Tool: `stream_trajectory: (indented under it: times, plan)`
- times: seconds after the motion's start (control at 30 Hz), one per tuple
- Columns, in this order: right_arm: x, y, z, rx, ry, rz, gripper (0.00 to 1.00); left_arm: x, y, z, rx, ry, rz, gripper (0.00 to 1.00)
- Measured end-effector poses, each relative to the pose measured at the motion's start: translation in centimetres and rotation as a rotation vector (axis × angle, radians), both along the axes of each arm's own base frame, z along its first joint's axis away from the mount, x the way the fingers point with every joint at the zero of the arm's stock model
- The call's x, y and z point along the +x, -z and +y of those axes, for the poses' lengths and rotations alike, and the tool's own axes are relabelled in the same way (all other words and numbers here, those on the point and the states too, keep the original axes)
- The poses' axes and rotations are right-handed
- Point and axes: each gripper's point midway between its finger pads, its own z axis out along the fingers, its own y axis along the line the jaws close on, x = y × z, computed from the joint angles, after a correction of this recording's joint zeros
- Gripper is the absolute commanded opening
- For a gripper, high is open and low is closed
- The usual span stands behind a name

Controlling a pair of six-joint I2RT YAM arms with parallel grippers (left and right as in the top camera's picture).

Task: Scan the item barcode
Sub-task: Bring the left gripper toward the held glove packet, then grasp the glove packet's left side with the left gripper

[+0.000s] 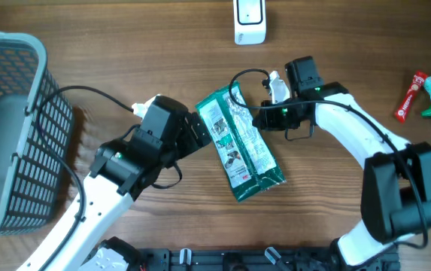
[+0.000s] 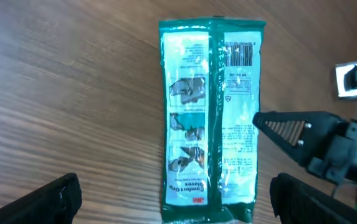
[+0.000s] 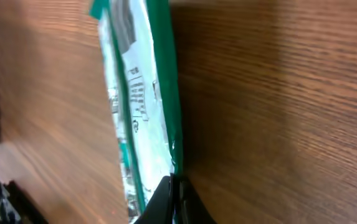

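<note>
Working toward a scan, has already lifted the packet (image 1: 241, 147) off the table (image 1: 125, 45). Reaches in from the near left with the left gripper (image 1: 198, 134), fingers spread wide and holding nothing, poised at the packet's left long edge; probably held open there to steady the packet or take it over. Shows, in the left wrist view, the packet held up off the wood ahead of those spread fingers, printed back upward, with the barcode (image 2: 239, 55) at the packet's far right corner, face up and uncovered. Comes in from the near right with the right gripper (image 1: 259, 119), fingers closed tight on the thin green seam along the packet's right edge, to judge from the right wrist view, with that edge running straight into the shut tips. Pinches the rim rather than the middle, likely for want of any other purchase on a flat packet, and for the sake of a barcode free of fingers. Has the scanner (image 1: 249, 22) standing well apart at the far edge of the table, beyond the packet's far end; hence, probably, calls for a carry that way and a turn of the barcode toward it. Leaves the basket (image 1: 4, 128) at the left and the small items (image 1: 409, 96) at the far right untouched, out to the sides of the work.
</note>
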Motion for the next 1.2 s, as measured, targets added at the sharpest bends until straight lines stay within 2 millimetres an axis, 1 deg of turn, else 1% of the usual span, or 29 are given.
stream_trajectory:
  times: [0.1, 0.23, 0.3, 0.43, 0.5, 0.6, 0.7, 0.77, 0.87, 0.9, 0.93, 1.0, 1.03, 1.07, 1.13, 1.2]
  plan:
    - [-0.1, -1.6, 0.1, 0.010, -0.030, -0.048, 0.04, 0.9, -0.1, -0.5, -0.005, 0.015, -0.027, 1.00]
    - [-0.4, -5.2, 0.1, 0.029, -0.066, -0.156, 0.05, 1.8, 0.2, -1.1, -0.007, 0.020, -0.039, 1.00]
    - [-1.1, -7.0, -0.1, 0.028, -0.100, -0.208, 0.05, 2.4, 0.4, -1.3, -0.015, 0.018, -0.047, 1.00]
    - [-2.4, -9.2, -0.5, 0.012, -0.187, -0.297, 0.05, 4.1, -0.4, -0.7, -0.054, -0.013, -0.089, 1.00]
    - [-2.9, -10.1, -0.6, 0.004, -0.236, -0.350, 0.05, 5.7, -1.2, 0.2, -0.090, -0.015, -0.132, 1.00]
    - [-3.1, -10.7, -0.7, -0.006, -0.280, -0.399, 0.05, 7.1, -2.3, 1.3, -0.166, 0.022, -0.165, 1.00]
    - [-3.4, -10.6, -0.6, -0.019, -0.326, -0.419, 0.04, 7.3, -2.8, 2.2, -0.237, 0.057, -0.163, 1.00]
    - [-3.5, -10.5, -0.5, -0.036, -0.346, -0.431, 0.05, 7.0, -3.1, 2.1, -0.276, 0.099, -0.158, 1.00]
    - [-3.7, -10.2, -0.1, -0.064, -0.376, -0.443, 0.05, 6.3, -3.2, 1.1, -0.328, 0.168, -0.135, 1.00]
    - [-3.8, -10.2, 0.1, -0.071, -0.385, -0.446, 0.10, 6.1, -2.9, 0.8, -0.340, 0.183, -0.119, 1.00]
    - [-3.9, -10.1, 0.3, -0.080, -0.392, -0.448, 0.35, 5.9, -2.4, 0.6, -0.351, 0.196, -0.093, 1.00]
    - [-3.9, -9.9, 0.2, -0.101, -0.390, -0.447, 0.75, 5.7, -1.0, 0.4, -0.355, 0.200, -0.037, 1.00]
    - [-3.8, -9.7, 0.0, -0.120, -0.374, -0.441, 0.83, 5.5, -0.1, 0.4, -0.350, 0.195, 0.002, 1.00]
    - [-3.6, -9.5, -0.4, -0.143, -0.350, -0.428, 0.86, 5.3, 0.9, 0.5, -0.346, 0.189, 0.042, 1.00]
    - [-3.6, -8.9, -1.5, -0.201, -0.305, -0.395, 0.89, 4.8, 2.9, 0.6, -0.334, 0.173, 0.129, 1.00]
    - [-3.1, -8.2, -2.3, -0.251, -0.264, -0.388, 0.91, 4.7, 4.5, 0.7, -0.326, 0.161, 0.188, 1.00]
